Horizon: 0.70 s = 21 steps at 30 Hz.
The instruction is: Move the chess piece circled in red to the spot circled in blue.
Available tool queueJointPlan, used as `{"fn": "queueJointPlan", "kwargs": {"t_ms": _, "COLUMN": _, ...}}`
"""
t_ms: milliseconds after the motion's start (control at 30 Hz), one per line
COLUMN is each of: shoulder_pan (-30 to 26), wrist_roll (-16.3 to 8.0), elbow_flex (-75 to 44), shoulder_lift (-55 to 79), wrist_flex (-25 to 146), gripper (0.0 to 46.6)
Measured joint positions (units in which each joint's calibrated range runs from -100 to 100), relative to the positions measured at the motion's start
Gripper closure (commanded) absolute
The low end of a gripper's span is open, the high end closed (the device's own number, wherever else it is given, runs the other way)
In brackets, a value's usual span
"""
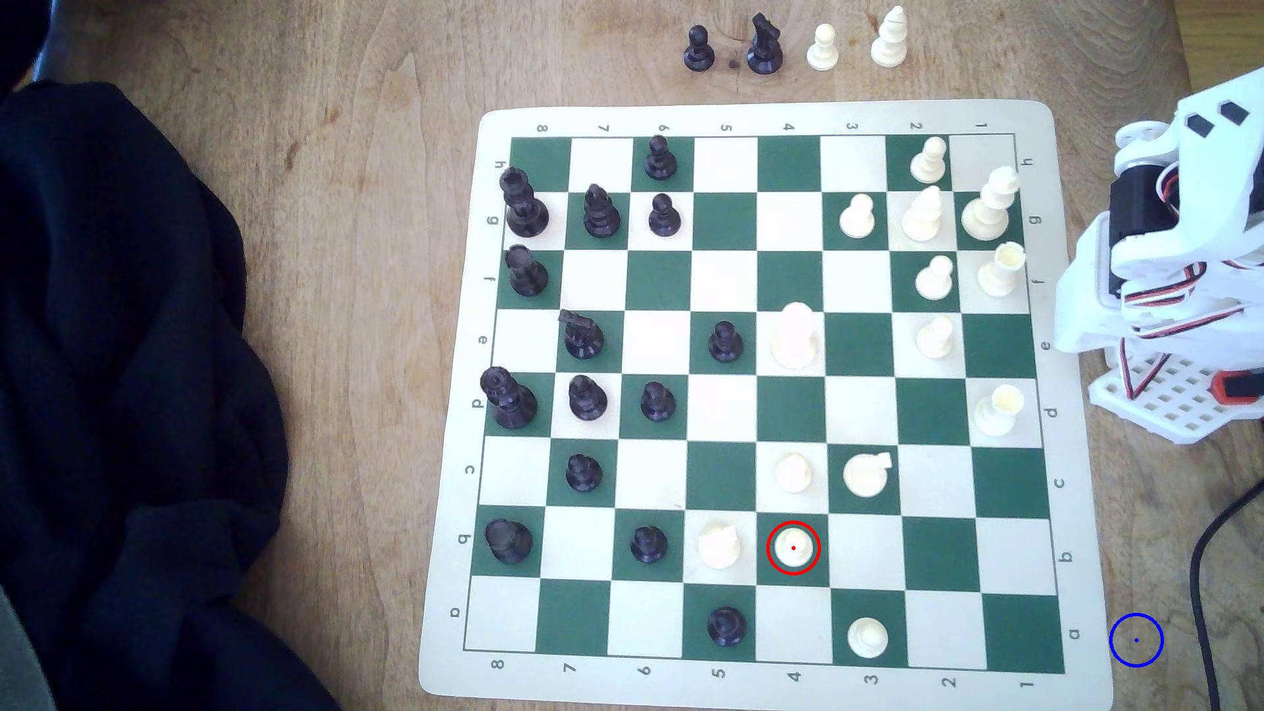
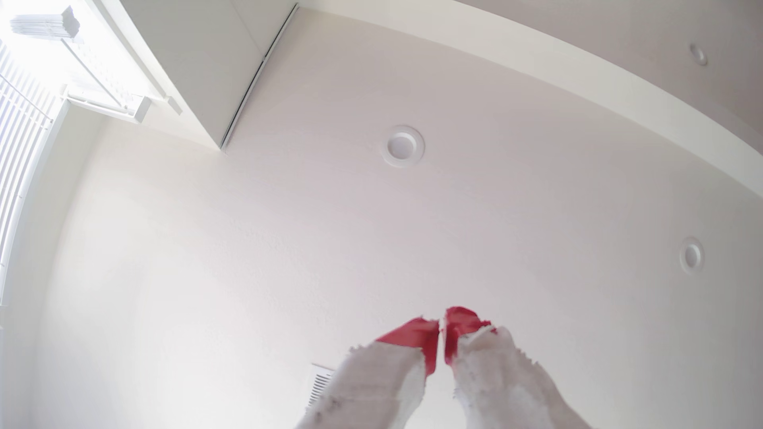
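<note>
Exterior view: the white pawn (image 1: 793, 547) ringed in red is seen standing upright on a green square of the chessboard (image 1: 766, 119), in the row marked b and the column marked 4, with a white knight (image 1: 719, 545) on the square just beside it toward this view's left and another white pawn (image 1: 793, 472) one row further up. The blue-ringed spot (image 1: 1136, 640) is marked on bare wood of the desk (image 1: 342, 205), off the board's corner at this view's lower right, beside a black cable (image 1: 1204, 581). The arm (image 1: 1176, 225) is folded at this view's right edge, well apart from the pawn, so the whole reach across the board is judged to remain. The pawn is judged light, rigid and smooth plastic, easily tipped; a hold below the round head, around the narrow neck, is judged safest, taken from above so that the knight is not knocked. Wrist view: the tool (image 2: 441, 330) is seen pointed up at a white ceiling with a recessed light (image 2: 405, 146), its red-tipped fingers (image 2: 417, 336) brought nearly together with only a thin slit between them, and nothing is held. The pawn therefore lies far below and away from the tool, which is turned away from the board.
</note>
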Motion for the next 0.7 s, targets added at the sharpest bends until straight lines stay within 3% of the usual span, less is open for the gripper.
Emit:
{"fn": "queueJointPlan", "kwargs": {"t_ms": 133, "shoulder_pan": -1.7, "wrist_roll": 0.0, "elbow_flex": 0.0, "shoulder_lift": 0.0, "wrist_flex": 3.0, "gripper": 46.4}}
{"fn": "queueJointPlan", "kwargs": {"t_ms": 700, "shoulder_pan": -4.0, "wrist_roll": 0.0, "elbow_flex": 0.0, "shoulder_lift": 0.4, "wrist_flex": 69.1, "gripper": 46.4}}
